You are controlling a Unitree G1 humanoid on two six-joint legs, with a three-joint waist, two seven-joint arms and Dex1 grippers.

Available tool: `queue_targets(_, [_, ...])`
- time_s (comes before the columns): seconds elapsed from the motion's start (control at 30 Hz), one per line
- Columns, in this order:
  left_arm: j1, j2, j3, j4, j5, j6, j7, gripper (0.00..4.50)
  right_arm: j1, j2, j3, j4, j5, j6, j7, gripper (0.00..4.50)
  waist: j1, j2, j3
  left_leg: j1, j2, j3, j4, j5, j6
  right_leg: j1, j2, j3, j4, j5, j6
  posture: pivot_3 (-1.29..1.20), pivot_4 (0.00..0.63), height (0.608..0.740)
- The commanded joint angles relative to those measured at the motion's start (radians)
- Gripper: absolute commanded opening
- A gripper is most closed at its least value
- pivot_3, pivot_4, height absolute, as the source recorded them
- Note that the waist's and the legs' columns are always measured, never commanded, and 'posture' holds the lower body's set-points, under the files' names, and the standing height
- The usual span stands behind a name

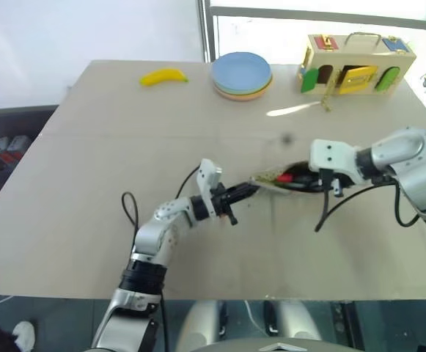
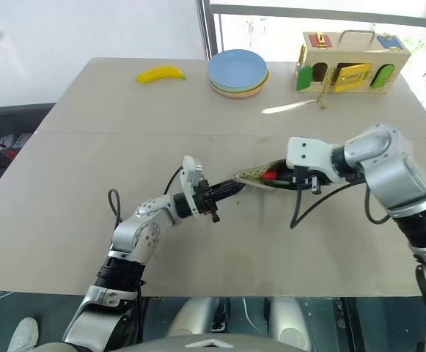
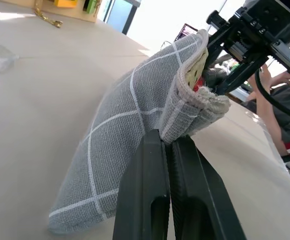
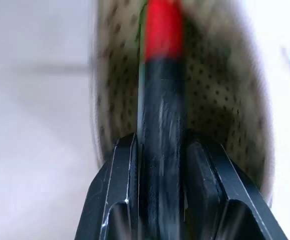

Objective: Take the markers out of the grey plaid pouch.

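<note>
The grey plaid pouch point(image 3: 130, 135) lies near the middle of the table point(image 1: 88, 205), its open mouth lifted and showing a tan dotted lining. The left gripper point(image 1: 243, 193) has its fingers pressed fully together on the pouch's rim, pinning that edge. The right gripper point(image 4: 159, 150) reaches into the mouth from the other side, and its fingers are partly closed around the dark marker with the red end point(image 4: 160, 95), which sits between them and points into the pouch.

To do this step well, the right hand should draw back along the marker's own length, away from the mouth, so the stick slides out rather than catching on the fabric. The left grip should hold firm so the pouch does not follow.

A thin green edge shows beside the dark marker; it is probably the green one, though the view is too blurred to be sure.

Farther off stand a banana point(image 1: 164, 76), a stack of plates point(image 1: 242, 75) and a wooden toy box point(image 1: 355, 64).
</note>
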Motion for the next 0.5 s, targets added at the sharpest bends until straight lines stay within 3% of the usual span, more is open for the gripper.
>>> queue_targets(0.03, [-0.006,0.000,-0.004,-0.027,-0.015,0.013,-0.013,0.00,-0.017,0.007,-0.023,-0.002,0.008,-0.001,-0.027,0.78,0.001,0.000,0.000,0.000,0.000,0.000,0.000,0.000,0.000,0.000,0.000,0.000,0.000,0.000,0.000,0.00,0.150,0.740])
queue_targets(0.5, [0.006,-0.002,-0.009,-0.039,-0.013,0.022,-0.012,0.00,0.014,-0.002,0.013,0.031,-0.016,-0.057,-0.032,0.78,0.002,0.000,0.000,0.000,0.000,0.000,0.000,0.000,0.000,0.000,0.000,0.000,0.000,0.000,0.000,0.00,0.150,0.740])
